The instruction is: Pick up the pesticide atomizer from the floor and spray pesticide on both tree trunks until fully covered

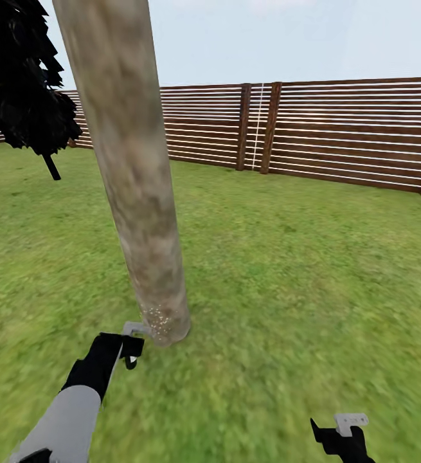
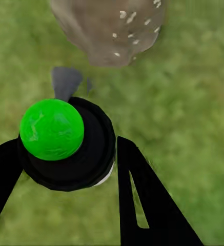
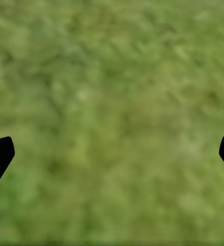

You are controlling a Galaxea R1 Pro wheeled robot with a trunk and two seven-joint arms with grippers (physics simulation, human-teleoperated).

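Head view: left end effector (image 1: 130, 350) at seven o'clock of the tree trunk (image 1: 130, 167), white specks at its base. Left wrist: fingers pinch the atomizer (image 2: 65, 146); likely light, rigid, slick; grip the body. Right wrist: right end effector (image 3: 112, 154) spread over grass.

No text, label, brand, number or sign can be read on anything pictured
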